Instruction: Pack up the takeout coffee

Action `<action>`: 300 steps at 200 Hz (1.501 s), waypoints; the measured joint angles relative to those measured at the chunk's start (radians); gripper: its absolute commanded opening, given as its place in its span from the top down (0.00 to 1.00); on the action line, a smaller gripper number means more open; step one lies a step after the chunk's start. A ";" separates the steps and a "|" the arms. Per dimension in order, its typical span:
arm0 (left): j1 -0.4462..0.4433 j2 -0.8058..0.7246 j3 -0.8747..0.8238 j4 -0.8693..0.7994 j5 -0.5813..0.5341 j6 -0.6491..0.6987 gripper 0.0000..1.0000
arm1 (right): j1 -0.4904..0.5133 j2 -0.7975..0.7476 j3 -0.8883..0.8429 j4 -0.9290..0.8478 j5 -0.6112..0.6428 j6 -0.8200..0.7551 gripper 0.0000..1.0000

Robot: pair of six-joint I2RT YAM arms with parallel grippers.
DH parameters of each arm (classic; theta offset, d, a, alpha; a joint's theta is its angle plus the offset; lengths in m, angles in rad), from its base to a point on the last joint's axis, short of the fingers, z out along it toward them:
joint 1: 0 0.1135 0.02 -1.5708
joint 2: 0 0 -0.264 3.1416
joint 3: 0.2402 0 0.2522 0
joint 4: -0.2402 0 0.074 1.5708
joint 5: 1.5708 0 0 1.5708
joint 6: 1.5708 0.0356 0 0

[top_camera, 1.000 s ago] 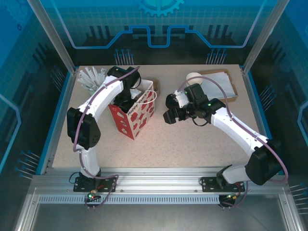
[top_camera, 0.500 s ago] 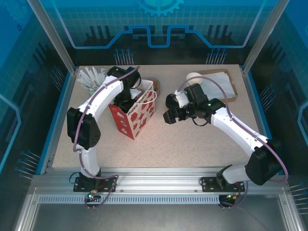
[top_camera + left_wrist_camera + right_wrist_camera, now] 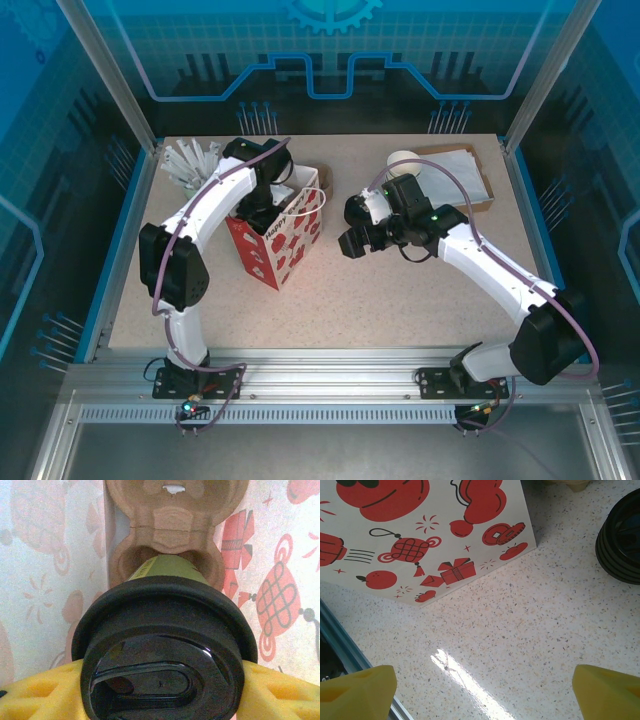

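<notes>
The takeout coffee, an olive-green cup under a black lid, sits between the yellow fingers of my left gripper, which is shut on it just below the lid. The cup's lower end points into a well of a brown pulp carrier inside the red-and-white paper bag. From above, the left gripper is down in the bag's open top. My right gripper hovers open over bare table to the right of the bag, with nothing between its fingertips.
A squat black stack of lids stands close to the right gripper. A cardboard tray with white paper lies at the back right, and clear wrapped items at the back left. A blue rail crosses the right wrist view.
</notes>
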 measured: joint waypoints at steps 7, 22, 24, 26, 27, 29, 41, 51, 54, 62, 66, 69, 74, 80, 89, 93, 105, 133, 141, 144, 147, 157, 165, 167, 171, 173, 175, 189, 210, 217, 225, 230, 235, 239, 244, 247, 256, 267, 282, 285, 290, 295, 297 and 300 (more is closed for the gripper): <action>0.000 0.000 0.000 0.000 0.000 0.000 0.61 | 0.000 0.000 0.000 0.000 0.000 0.000 0.08; 0.000 0.000 0.000 0.000 0.000 0.000 0.61 | 0.000 0.000 0.000 0.000 0.000 0.000 0.08; 0.000 0.000 0.000 0.000 0.000 0.000 0.61 | 0.000 0.000 0.000 0.000 0.000 0.000 0.08; 0.000 0.000 0.000 0.000 0.000 0.000 0.61 | 0.000 0.000 0.000 0.000 0.000 0.000 0.08; 0.000 0.000 0.000 -0.001 0.000 0.000 0.61 | 0.000 0.000 0.000 0.000 0.000 0.000 0.08; 0.000 0.000 0.000 -0.001 0.000 0.000 0.61 | 0.000 0.000 0.000 0.000 0.000 0.000 0.08; 0.000 0.000 0.000 -0.003 0.000 0.000 0.61 | 0.000 0.002 0.000 0.000 0.000 0.000 0.08; 0.000 0.000 0.000 -0.004 0.000 0.000 0.61 | 0.001 0.004 0.000 0.000 0.000 0.000 0.08; 0.000 0.000 0.000 -0.004 0.000 0.000 0.61 | 0.001 0.004 0.000 0.000 0.000 0.000 0.08; 0.000 0.000 0.000 -0.004 0.000 0.000 0.61 | 0.001 0.005 0.000 0.000 0.000 0.000 0.08; 0.000 0.000 0.000 -0.004 0.000 0.000 0.61 | 0.001 0.006 0.000 0.000 0.000 0.000 0.08; 0.000 0.000 0.000 -0.004 0.000 0.000 0.61 | 0.001 0.006 0.000 0.000 0.000 0.000 0.08; 0.000 0.000 0.000 -0.004 0.000 0.000 0.61 | 0.001 0.006 0.000 0.000 0.000 0.000 0.08; 0.000 0.000 0.000 -0.004 0.000 0.000 0.61 | 0.001 0.006 0.000 0.000 0.000 0.000 0.08; 0.000 0.001 0.000 -0.005 0.000 0.000 0.61 | 0.001 0.006 0.000 0.000 0.000 0.000 0.08; 0.000 0.001 0.000 -0.006 0.000 0.000 0.61 | 0.001 0.006 0.000 0.000 0.000 0.000 0.08; 0.000 0.004 0.000 -0.010 0.000 0.000 0.61 | 0.001 0.006 0.000 0.000 0.000 0.000 0.08; 0.000 0.017 0.000 -0.012 0.000 0.000 0.62 | 0.002 0.007 0.000 0.000 0.000 0.000 0.08; 0.000 0.021 0.000 -0.012 0.000 0.000 0.62 | 0.002 0.007 0.000 0.000 0.000 0.000 0.08; 0.000 0.022 0.000 -0.013 0.000 0.000 0.62 | 0.002 0.008 0.000 0.000 0.000 0.000 0.08; 0.000 0.023 0.000 -0.013 0.000 0.000 0.62 | 0.002 0.008 0.000 0.000 0.000 0.000 0.08; 0.000 0.027 0.000 -0.012 0.000 0.000 0.62 | 0.002 0.009 0.000 0.000 0.000 0.000 0.08; 0.000 0.029 0.000 -0.012 0.000 0.000 0.62 | 0.002 0.010 0.000 0.000 0.000 0.000 0.08; 0.000 0.030 0.000 -0.012 0.000 0.000 0.61 | 0.002 0.010 0.000 0.000 0.000 0.000 0.08; 0.000 0.030 0.000 -0.011 0.000 0.000 0.62 | 0.002 0.010 0.000 0.000 0.000 0.000 0.08; 0.000 0.031 0.000 -0.011 0.000 0.000 0.61 | 0.002 0.010 0.000 0.000 0.000 0.000 0.08; 0.000 0.031 0.000 -0.011 0.000 0.000 0.62 | 0.002 0.010 0.000 0.000 0.000 0.000 0.08; 0.000 0.031 0.000 -0.011 0.000 0.000 0.62 | 0.005 0.011 0.000 0.000 0.000 0.000 0.08; 0.000 0.031 0.000 -0.011 0.000 0.000 0.61 | 0.008 0.011 0.000 0.000 0.000 0.000 0.08; 0.000 0.032 0.000 -0.011 0.000 0.000 0.61 | 0.008 0.011 0.000 0.000 0.000 0.000 0.08; 0.000 0.032 0.000 -0.010 0.000 0.000 0.61 | 0.008 0.011 0.000 0.000 0.000 0.000 0.08; 0.000 0.032 0.000 -0.010 0.000 0.000 0.61 | 0.008 0.011 0.000 0.000 0.000 0.000 0.08; 0.000 0.032 0.000 -0.009 0.000 0.000 0.61 | 0.008 0.011 0.000 0.000 0.000 0.000 0.08; 0.000 0.032 0.000 -0.008 0.000 0.000 0.61 | 0.008 0.011 0.000 0.000 0.000 0.000 0.08; 0.000 0.032 0.000 -0.007 0.000 0.000 0.61 | 0.008 0.011 0.000 0.000 0.000 0.000 0.08; 0.000 0.032 0.000 -0.006 0.000 0.000 0.61 | 0.008 0.011 0.000 0.000 0.000 0.000 0.08; 0.000 0.032 0.000 -0.003 0.000 0.000 0.62 | 0.008 0.011 0.000 0.000 0.000 0.000 0.08; 0.000 0.033 0.000 -0.002 0.000 0.000 0.61 | 0.008 0.011 0.000 0.000 0.000 0.000 0.08; 0.000 0.038 0.000 -0.002 0.000 0.000 0.62 | 0.008 0.011 0.000 0.000 0.000 0.000 0.08; 0.000 0.039 0.000 -0.002 0.000 0.000 0.62 | 0.008 0.011 0.000 0.000 0.000 0.000 0.08; 0.000 0.043 0.000 -0.002 0.000 0.000 0.61 | 0.008 0.011 0.000 0.000 0.000 0.000 0.08; 0.000 0.045 0.000 -0.001 0.000 0.000 0.62 | 0.008 0.011 0.000 0.000 0.000 0.000 0.08; 0.000 0.047 -0.001 0.000 0.000 0.000 0.62 | 0.008 0.011 0.000 0.000 0.000 0.000 0.08; 0.000 0.049 -0.001 0.000 0.000 0.000 0.61 | 0.008 0.011 0.000 0.000 0.000 0.000 0.08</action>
